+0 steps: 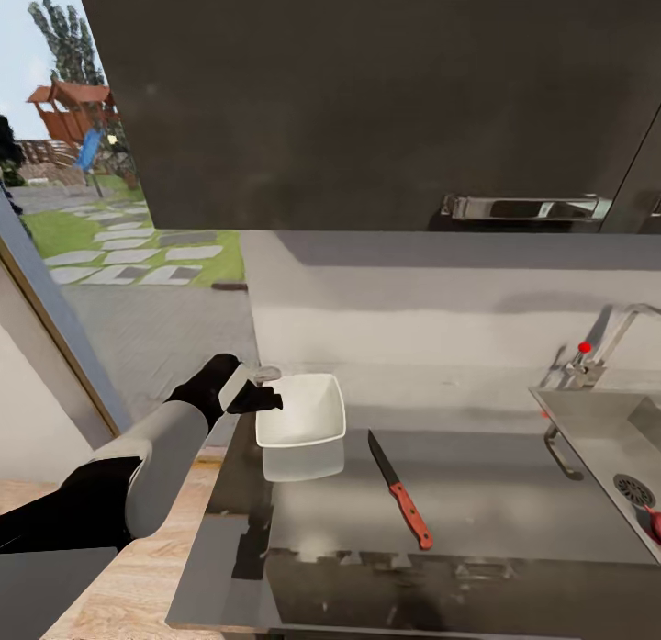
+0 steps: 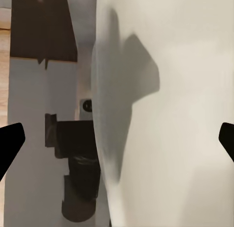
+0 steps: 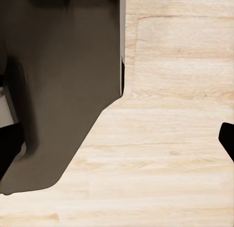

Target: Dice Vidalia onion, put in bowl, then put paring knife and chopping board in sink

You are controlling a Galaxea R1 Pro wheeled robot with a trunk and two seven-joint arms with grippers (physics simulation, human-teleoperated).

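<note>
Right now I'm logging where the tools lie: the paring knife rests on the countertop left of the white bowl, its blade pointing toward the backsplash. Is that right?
Not quite: the head view shows the paring knife lying on the countertop to the right of the white bowl, between it and the sink. The blade does point toward the backsplash.

I see sink (image 1: 606, 438) cut by the frame edge; my left fingers (image 1: 262, 399) cover the bowl (image 1: 308, 410) rim.
</note>
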